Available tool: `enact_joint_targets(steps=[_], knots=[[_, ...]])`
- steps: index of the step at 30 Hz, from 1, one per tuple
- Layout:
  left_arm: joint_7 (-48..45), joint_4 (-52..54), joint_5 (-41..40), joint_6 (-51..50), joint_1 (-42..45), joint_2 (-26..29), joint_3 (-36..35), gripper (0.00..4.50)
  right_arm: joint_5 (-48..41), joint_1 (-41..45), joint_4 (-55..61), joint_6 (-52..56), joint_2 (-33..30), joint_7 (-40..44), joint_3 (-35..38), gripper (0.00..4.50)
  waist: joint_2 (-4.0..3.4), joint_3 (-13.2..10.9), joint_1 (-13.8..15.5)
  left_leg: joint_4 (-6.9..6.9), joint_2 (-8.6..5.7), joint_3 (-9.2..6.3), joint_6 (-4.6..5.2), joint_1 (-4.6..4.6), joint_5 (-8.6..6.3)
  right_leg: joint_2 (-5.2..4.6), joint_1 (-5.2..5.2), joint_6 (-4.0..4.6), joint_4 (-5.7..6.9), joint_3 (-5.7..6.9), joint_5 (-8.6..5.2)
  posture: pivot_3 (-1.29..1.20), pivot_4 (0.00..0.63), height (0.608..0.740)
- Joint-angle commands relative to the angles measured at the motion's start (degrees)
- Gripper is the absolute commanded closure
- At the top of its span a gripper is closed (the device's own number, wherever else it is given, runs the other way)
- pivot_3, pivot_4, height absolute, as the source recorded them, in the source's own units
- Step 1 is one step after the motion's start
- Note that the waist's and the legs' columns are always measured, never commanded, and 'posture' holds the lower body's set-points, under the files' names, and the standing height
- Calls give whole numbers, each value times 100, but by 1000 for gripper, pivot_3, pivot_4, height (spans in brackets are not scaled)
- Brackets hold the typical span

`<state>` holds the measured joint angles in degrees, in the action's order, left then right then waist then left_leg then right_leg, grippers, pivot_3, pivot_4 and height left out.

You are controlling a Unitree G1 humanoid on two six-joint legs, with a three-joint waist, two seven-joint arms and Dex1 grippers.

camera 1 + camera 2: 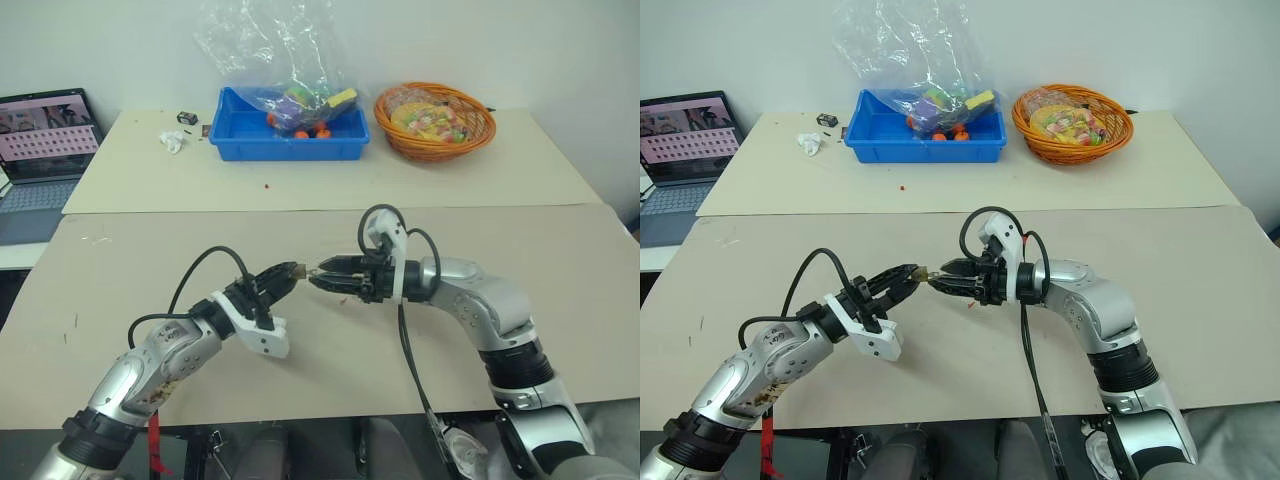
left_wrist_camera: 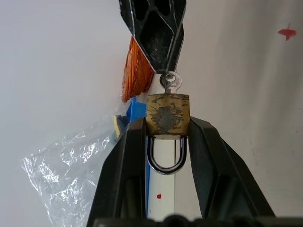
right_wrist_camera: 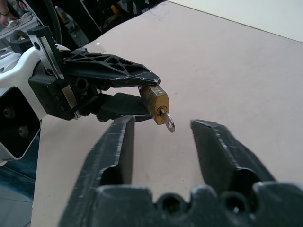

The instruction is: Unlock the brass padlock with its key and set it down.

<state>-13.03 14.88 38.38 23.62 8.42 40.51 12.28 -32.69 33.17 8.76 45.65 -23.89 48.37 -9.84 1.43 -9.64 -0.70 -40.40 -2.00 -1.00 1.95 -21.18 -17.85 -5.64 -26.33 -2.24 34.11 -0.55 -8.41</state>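
The brass padlock [image 2: 167, 113] is small and worn, and its silver shackle points back toward my left wrist. My left gripper [image 2: 166, 126] is shut on its body and holds it level above the middle of the near table [image 1: 330, 370]. A small silver key [image 2: 170, 81] sticks out of the lock's far end, ring outward. My right gripper [image 3: 163, 122] faces the left one, tip to tip [image 1: 318, 272]. Its two fingers [image 3: 118, 142] stand apart, open, on either side of the key's ring, and I see no contact with it.
On the far table stand a blue bin [image 1: 235, 140] with a clear plastic bag of toys [image 1: 300, 95], an orange wicker basket [image 1: 482, 128] and a crumpled white scrap [image 1: 173, 142]. An open laptop [image 1: 45, 140] is at the far left. Black cables loop over both wrists.
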Motion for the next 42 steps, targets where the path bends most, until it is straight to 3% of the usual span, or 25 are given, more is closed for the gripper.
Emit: enact_joint_targets(steps=[1, 3, 4, 14, 21, 26, 36, 42], knots=[[17, 252, 11, 66, -15, -21, -191, 3697, -70, 61, 122, 20, 17, 39, 76, 3854, 0, 0, -1, 0, 0, 0, 0, 0, 0, 0, 0, 0, 0, 0, 0, 0, 150, 728], [12, 265, 6, 71, -24, -25, -203, 3697, -78, 68, 142, 29, 12, 56, 59, 4433, 0, 0, -1, 0, 0, 0, 0, 0, 0, 0, 0, 0, 0, 0, 0, 0, 150, 728], [6, 275, 0, 76, -33, -25, -209, 3697, -85, 70, 166, 39, 13, 57, 46, 4478, 0, 0, -4, 0, 0, 0, 0, 0, 0, 0, 0, 0, 0, 0, 0, 0, 150, 728], [-27, 294, -1, 108, -73, -60, -259, 3697, -218, 113, 354, 301, 163, -78, -13, 4478, -1, 1, -4, 0, 0, 0, -1, 1, 0, 0, 0, 0, 1, 0, 0, 0, 150, 728], [-71, 282, -2, 116, -72, -140, -270, 3697, -1179, 737, -428, 2615, 848, -1017, 944, 4478, -5, 4, -15, -1, 3, -2, -4, 3, 2, 1, 0, 4, 6, -1, 2, 0, 150, 728], [-119, 269, -12, 134, -69, -199, -284, 3697, -1261, 1105, -1180, 3606, 1132, -1518, 1506, 4478, -7, 5, -4, 0, -2, -4, -3, 0, 2, -3, -1, -1, 7, 0, 5, 0, 150, 728], [-187, 275, -35, 127, -107, -263, -347, 3697, -1108, 1049, -926, 3426, 1070, -1470, 1320, 4478, -8, 5, -20, 0, -2, -4, -3, 0, 2, 1, -1, -1, 9, 0, 5, 0, 150, 728], [-231, 302, -47, 103, -136, -296, -376, 3697, -896, 980, -565, 2804, 792, -1288, 981, 2587, -8, 5, -24, 0, -3, -3, -3, 0, 2, 0, -1, -2, 8, 0, 5, 0, 150, 728]])
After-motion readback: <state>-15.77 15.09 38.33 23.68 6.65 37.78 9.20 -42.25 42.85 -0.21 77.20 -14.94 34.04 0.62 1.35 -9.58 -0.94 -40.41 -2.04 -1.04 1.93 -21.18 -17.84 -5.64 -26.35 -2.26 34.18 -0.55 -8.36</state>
